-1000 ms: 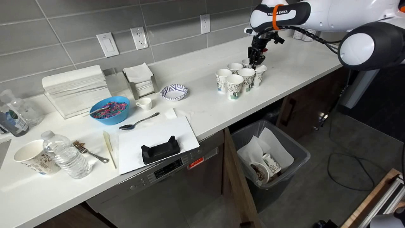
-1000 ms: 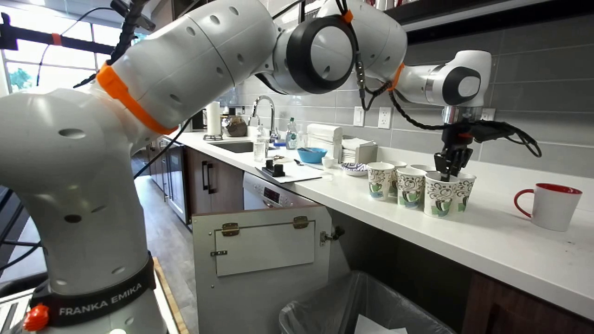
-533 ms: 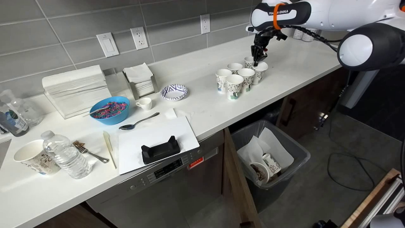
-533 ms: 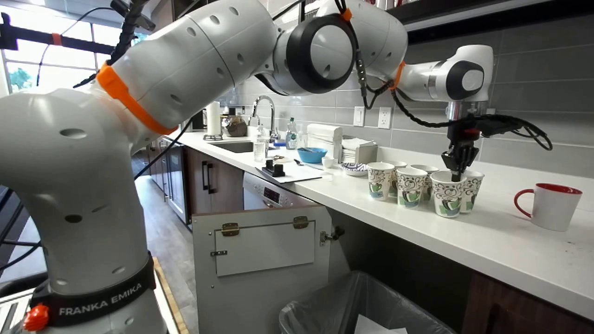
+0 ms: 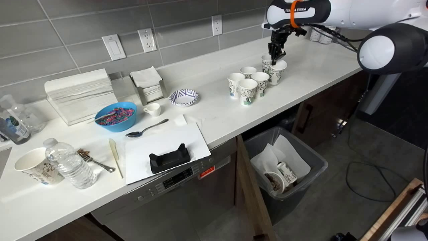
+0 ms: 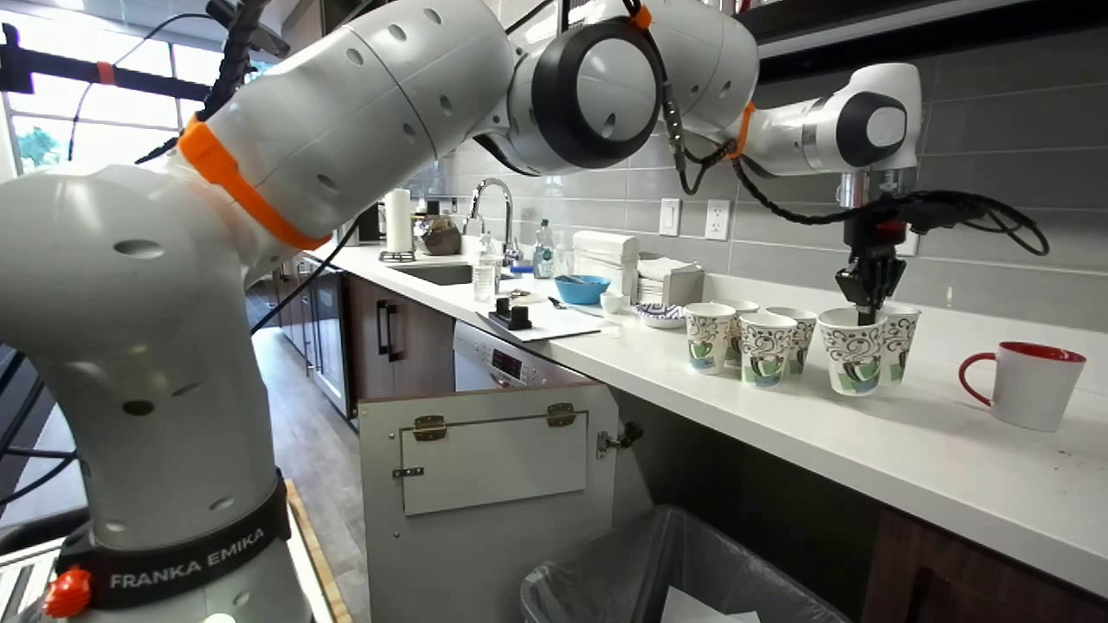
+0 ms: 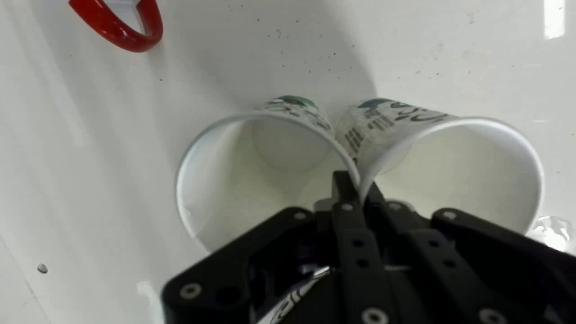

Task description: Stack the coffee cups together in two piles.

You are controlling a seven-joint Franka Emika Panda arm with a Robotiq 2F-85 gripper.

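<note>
Pinches the meeting rims of two cups (image 6: 857,355) in the gripper (image 7: 361,192), with one finger (image 7: 344,186) inside each. Holds one to each side of the gripper, both mouth-up. In an exterior view, has the pair near four upright cups (image 6: 764,350) on the counter (image 6: 935,441), between them and a mug (image 6: 1034,389).

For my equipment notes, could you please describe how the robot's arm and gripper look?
The arm is white and rounded, with black-ringed joints, orange straps and black cables. A black band low on it reads FRANKA EMIKA. The gripper is black, with narrow fingers and round grey screws.
</note>
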